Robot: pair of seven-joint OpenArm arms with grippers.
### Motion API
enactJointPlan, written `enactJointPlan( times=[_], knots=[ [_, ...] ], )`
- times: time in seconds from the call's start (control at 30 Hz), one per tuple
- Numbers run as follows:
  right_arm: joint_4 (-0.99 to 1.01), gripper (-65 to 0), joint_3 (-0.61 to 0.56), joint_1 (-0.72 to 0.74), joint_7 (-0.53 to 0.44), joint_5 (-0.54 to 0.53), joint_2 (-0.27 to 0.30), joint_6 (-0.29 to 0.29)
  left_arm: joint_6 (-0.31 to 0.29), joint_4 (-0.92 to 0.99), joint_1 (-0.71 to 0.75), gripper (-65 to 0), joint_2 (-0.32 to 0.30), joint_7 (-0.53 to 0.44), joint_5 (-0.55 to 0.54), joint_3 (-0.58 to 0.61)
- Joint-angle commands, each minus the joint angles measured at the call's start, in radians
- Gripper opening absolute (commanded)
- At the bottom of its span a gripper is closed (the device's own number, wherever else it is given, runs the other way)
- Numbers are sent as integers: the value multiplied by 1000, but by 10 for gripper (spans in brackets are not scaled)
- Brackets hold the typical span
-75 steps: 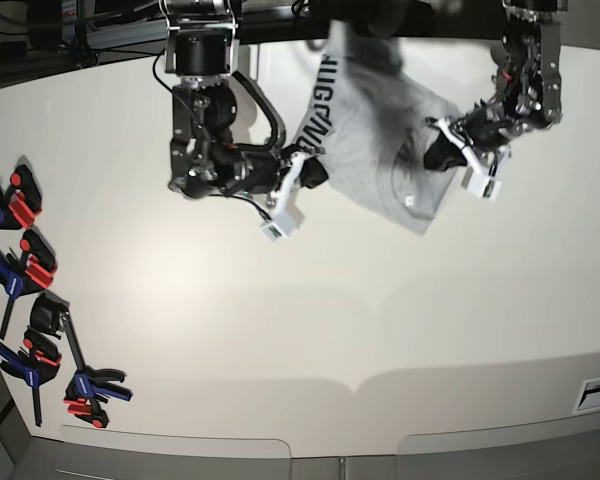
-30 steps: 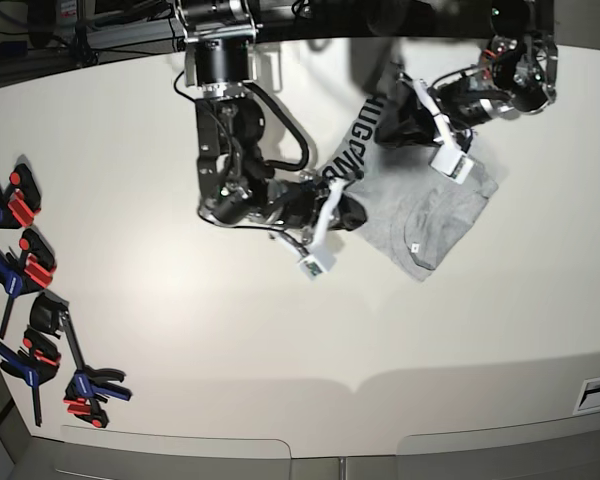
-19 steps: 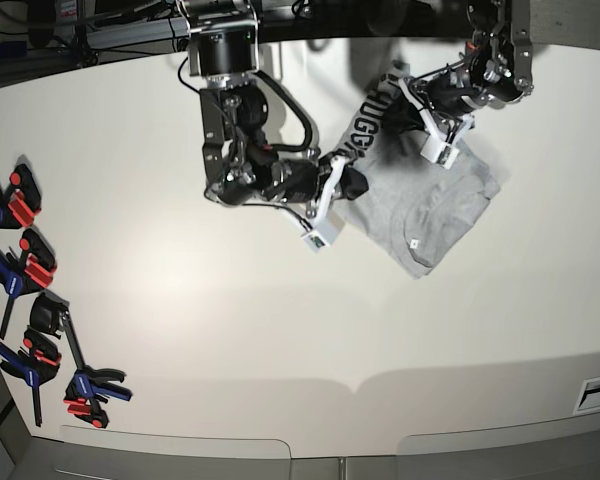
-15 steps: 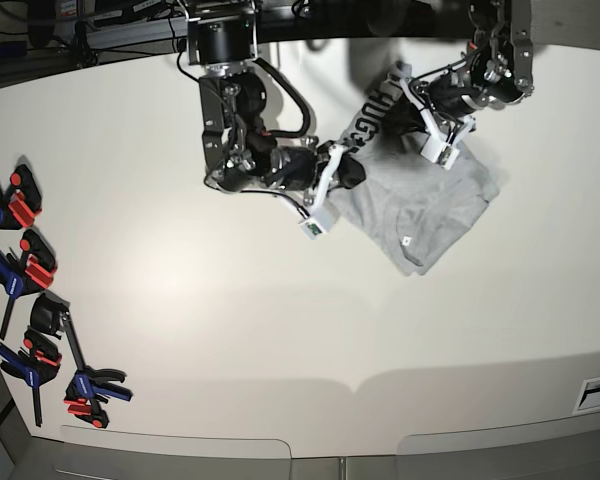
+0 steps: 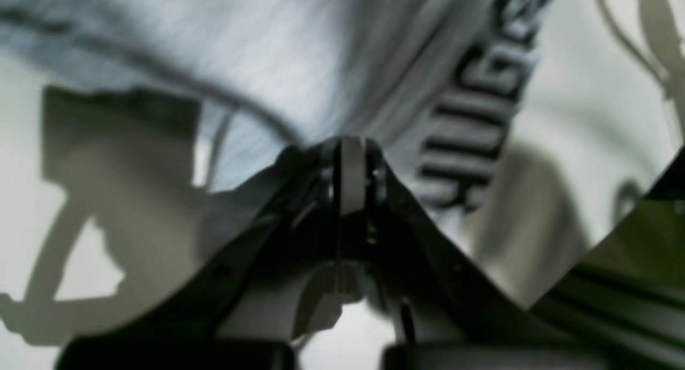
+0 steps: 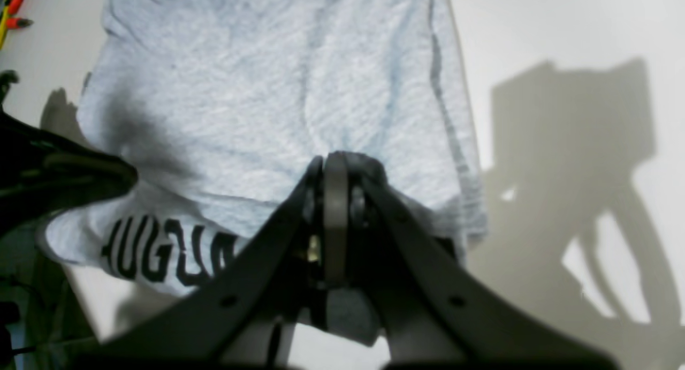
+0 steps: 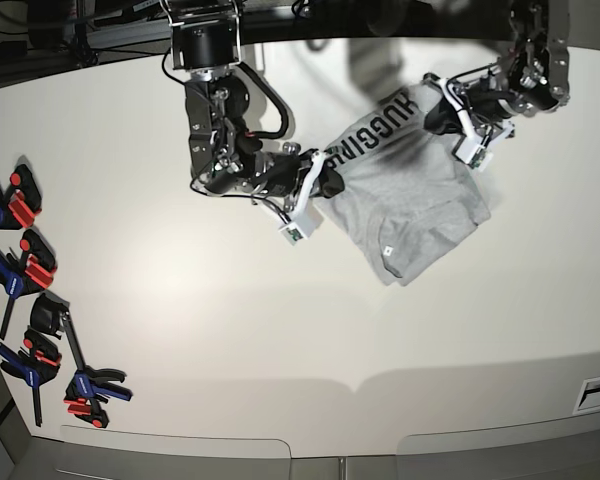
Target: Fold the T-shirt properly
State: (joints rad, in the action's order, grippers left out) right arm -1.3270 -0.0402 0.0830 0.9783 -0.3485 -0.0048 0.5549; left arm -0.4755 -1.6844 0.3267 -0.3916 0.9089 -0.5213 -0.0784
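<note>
With both grippers, left point(image 7: 442, 112) and right point(image 7: 325, 183), clamped on the shirt point(image 7: 410, 205), I judged keeping the held edge taut mattered most.

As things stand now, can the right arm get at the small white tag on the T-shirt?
Probably not yet. The right gripper is shut on the T-shirt edge, so it is not free. The white tag lies uncovered on the grey cloth near that arm, so after letting go the way looks open.

The white desk point(image 7: 280, 330) is holding the grey T-shirt point(image 7: 415, 215) and some red and blue clamps point(image 7: 30, 300) lying at its edge.
</note>
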Motion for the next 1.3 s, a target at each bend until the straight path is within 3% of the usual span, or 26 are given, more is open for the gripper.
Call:
enactJointPlan(
  times=[0.0, 0.13, 0.23, 0.37, 0.5, 0.6, 0.77, 0.9, 1.03, 1.17, 1.27],
  knots=[
    [-16, -650, 13, 5, 60, 54, 18, -31, 5, -6, 6, -650, -31, 11, -29, -6],
    [-116, -650, 21, 6, 104, -82, 16, -31, 3, -24, 3, -650, -95, -13, -226, -6],
    [-205, -650, 21, 5, 111, -156, 13, -30, -47, -68, 0, -650, -96, -16, -240, -21],
    [-282, -650, 21, 5, 108, -223, -13, -27, -52, -138, 0, -650, -97, -24, -240, -33],
    [-295, -650, 20, 5, 63, -263, -87, 59, -52, -191, 0, -650, -88, -48, -239, -33],
    [-282, -650, 20, 8, 21, -184, -152, 76, -52, -200, 0, -650, -77, -63, -219, -33],
    [-171, -650, -46, 44, -73, 14, -152, 71, -48, -200, 1, -650, -66, -80, -175, -33],
    [16, -650, -73, 102, -133, 113, -152, 64, -48, -200, 1, -650, -66, -81, -175, -33],
    [185, -650, -73, 156, -103, 199, -152, 57, -48, -200, 1, -650, -66, -79, -175, -33],
    [214, -650, -63, 165, -37, 333, -147, -90, -49, -200, 1, -650, -66, -80, -175, -33],
    [212, -650, -18, 163, -21, 380, -76, -155, -48, -200, 3, -650, -66, -76, -175, -33]
  ],
)
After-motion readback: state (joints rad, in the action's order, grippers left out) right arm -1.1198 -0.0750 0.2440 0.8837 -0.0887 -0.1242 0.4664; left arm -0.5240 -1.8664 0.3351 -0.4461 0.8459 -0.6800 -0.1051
